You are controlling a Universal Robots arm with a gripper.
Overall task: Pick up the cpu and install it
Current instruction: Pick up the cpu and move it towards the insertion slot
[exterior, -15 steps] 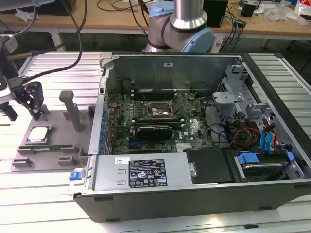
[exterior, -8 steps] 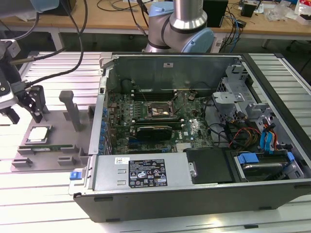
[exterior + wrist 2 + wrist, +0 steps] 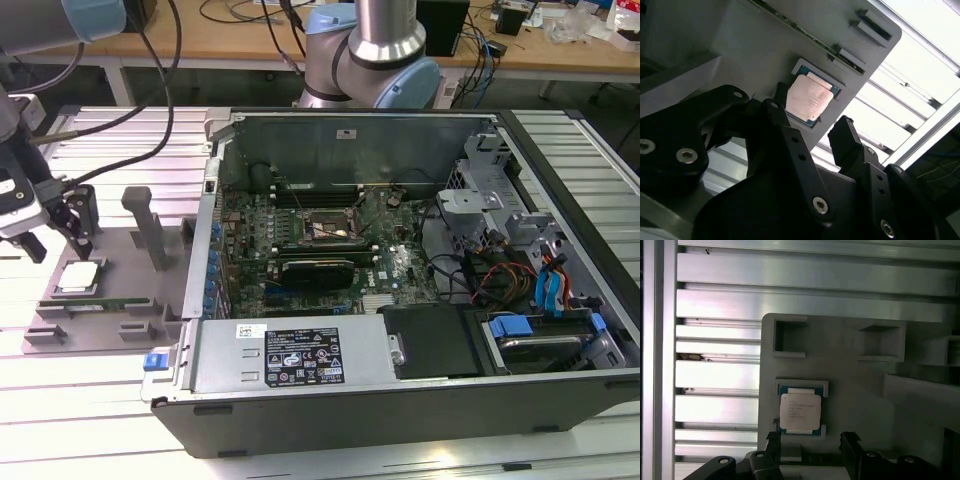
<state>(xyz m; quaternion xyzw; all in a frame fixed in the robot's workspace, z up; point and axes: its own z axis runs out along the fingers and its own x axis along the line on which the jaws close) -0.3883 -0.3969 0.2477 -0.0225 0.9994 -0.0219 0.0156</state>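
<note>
The cpu [image 3: 80, 278] is a small square chip with a silver top. It lies flat in a recess of the grey fixture plate [image 3: 130, 245] at the exterior view's left, outside the computer case. My gripper [image 3: 58, 240] hangs just above it, open, with nothing between its black fingers [image 3: 80, 228]. In both wrist views the cpu [image 3: 807, 100] [image 3: 800, 411] lies just beyond the gripper [image 3: 812, 112] [image 3: 812, 440], whose two fingertips stand apart and clear of the chip. The black socket frame [image 3: 325, 228] sits on the green motherboard inside the case.
The open computer case [image 3: 400, 300] lies on the slatted aluminium table [image 3: 90, 420], with cables and drive bays at its right. A long green memory stick [image 3: 100, 303] rests on the fixture near the cpu. Grey upright posts [image 3: 145, 225] rise from the fixture.
</note>
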